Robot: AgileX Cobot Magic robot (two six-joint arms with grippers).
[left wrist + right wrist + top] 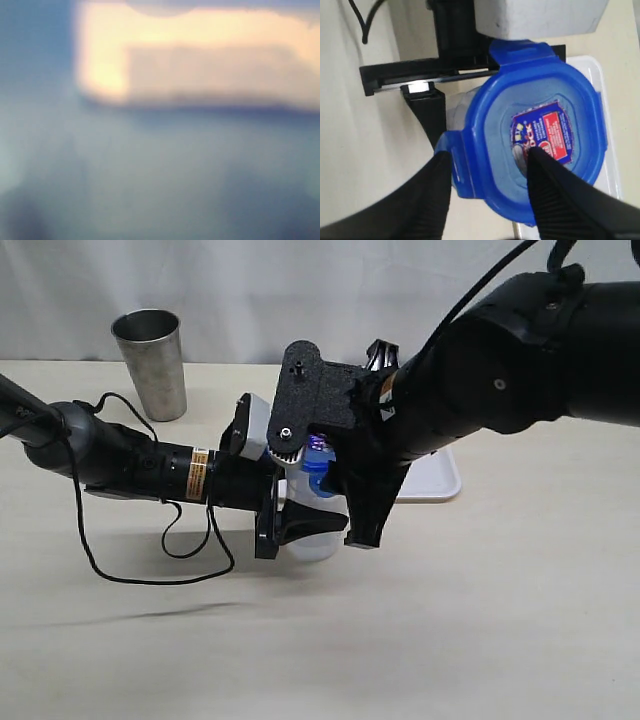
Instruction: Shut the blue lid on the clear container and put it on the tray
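The clear container [318, 543] stands on the table at the middle, with the blue lid [316, 476] on its mouth. My left gripper [300, 528] reaches in from the left and is shut on the container's body. In the right wrist view the lid [495, 125] shows its red-and-white label, and the left gripper's black finger [427, 112] lies along the container [457, 107]. My right gripper [489, 155] hangs over the lid, part shut; one finger sits outside a flap, the other over the label. The left wrist view is a blur. The white tray [440, 483] lies behind the right arm.
A grey steel cup [150, 362] stands at the back left. A loose black cable [130, 575] loops on the table beside the left arm. The tray's corner [597, 70] shows just past the lid.
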